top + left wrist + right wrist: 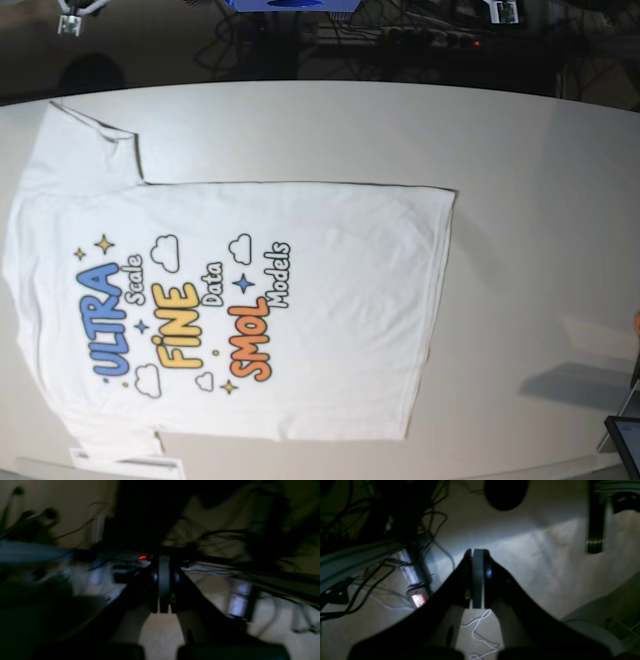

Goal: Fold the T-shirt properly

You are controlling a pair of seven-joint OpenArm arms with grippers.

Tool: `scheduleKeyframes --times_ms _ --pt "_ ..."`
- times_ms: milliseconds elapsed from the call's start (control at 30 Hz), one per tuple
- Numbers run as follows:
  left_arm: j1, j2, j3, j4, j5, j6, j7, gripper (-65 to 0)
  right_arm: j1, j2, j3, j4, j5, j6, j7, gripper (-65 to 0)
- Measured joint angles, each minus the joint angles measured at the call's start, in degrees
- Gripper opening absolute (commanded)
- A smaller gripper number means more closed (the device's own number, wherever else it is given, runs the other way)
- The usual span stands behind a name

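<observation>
**Base view: shirt spread flat, both arms clear of it**

Base view shows the T-shirt lying print-up on the pale tabletop, collar end at the left, hem at the right; one sleeve reaches the far left corner; it looks unfolded. Soft, light cloth, likely to drape and wrinkle, so I would pinch it at the hem corners or sleeve edges. Right end effector is clenched on nothing; left end effector likewise clenched and empty, both over dim floor and cables.
</observation>
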Motion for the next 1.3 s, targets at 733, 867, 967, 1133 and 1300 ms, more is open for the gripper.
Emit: scheduleKeyframes --times_ms 733,867,967,1133,1300 --pt "0.26 -0.15 -9.84 25.14 6.45 -3.02 -11.58 -65.0 6.27 0.20 8.44 29.94 0.13 2.21 -12.74 -65.0" --pt "-1.55 -0.09 -11.04 25.11 6.45 -2.84 -6.67 -59.8 10.14 0.28 9.55 29.97 -0.02 14.51 -14.12 -64.9" --pt "-6.14 -0.22 -10.23 25.14 5.11 -3.28 -0.48 -57.6 14.08 -2.03 13.31 30.08 0.07 19.50 -16.37 -64.7" --pt "-8.72 -0.74 -10.67 25.07 -3.96 -6.49 3.23 -57.3 20.61 -2.71 21.57 30.36 -0.31 30.86 -27.89 -56.9" --pt "-12.31 -3.58 -10.75 25.18 -9.05 -16.59 9.75 -57.1 27.56 -2.54 30.40 30.40 -0.04 30.47 -39.60 -45.6"
